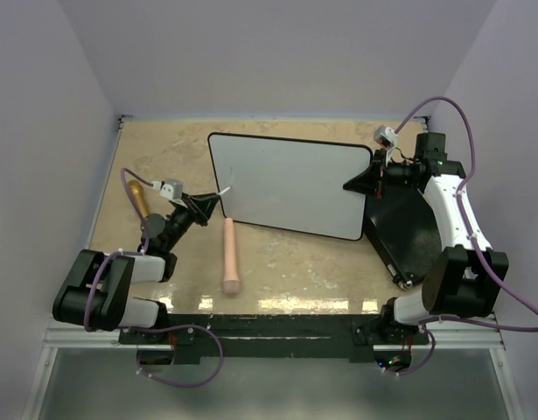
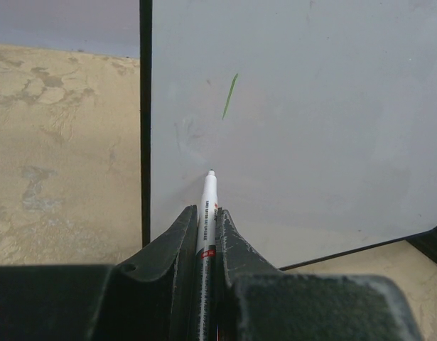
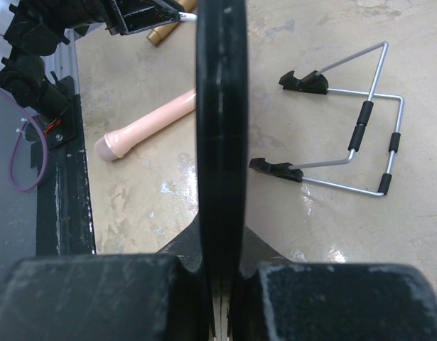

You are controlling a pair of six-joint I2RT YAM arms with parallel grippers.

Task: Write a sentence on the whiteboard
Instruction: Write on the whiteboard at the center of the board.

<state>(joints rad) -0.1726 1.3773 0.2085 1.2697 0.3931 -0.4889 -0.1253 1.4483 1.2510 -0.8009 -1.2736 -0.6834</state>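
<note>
The whiteboard point(image 1: 290, 179) is held up over the middle of the table, its black rim point(image 2: 146, 121) upright in the left wrist view. One short green stroke point(image 2: 230, 96) is on it near the left edge; no words show. My left gripper point(image 1: 214, 203) is shut on a white marker point(image 2: 207, 202), whose tip points at the board just inside the rim, below the stroke. My right gripper point(image 1: 366, 179) is shut on the board's right edge, which shows edge-on as a black bar point(image 3: 222, 128) between the jaws.
A pink cylinder point(image 1: 230, 255) lies in front of the board, near my left gripper. A gold-coloured stick point(image 1: 139, 197) lies at the left. A black flat case point(image 1: 408, 229) sits at the right. A wire stand point(image 3: 357, 135) lies beside the board.
</note>
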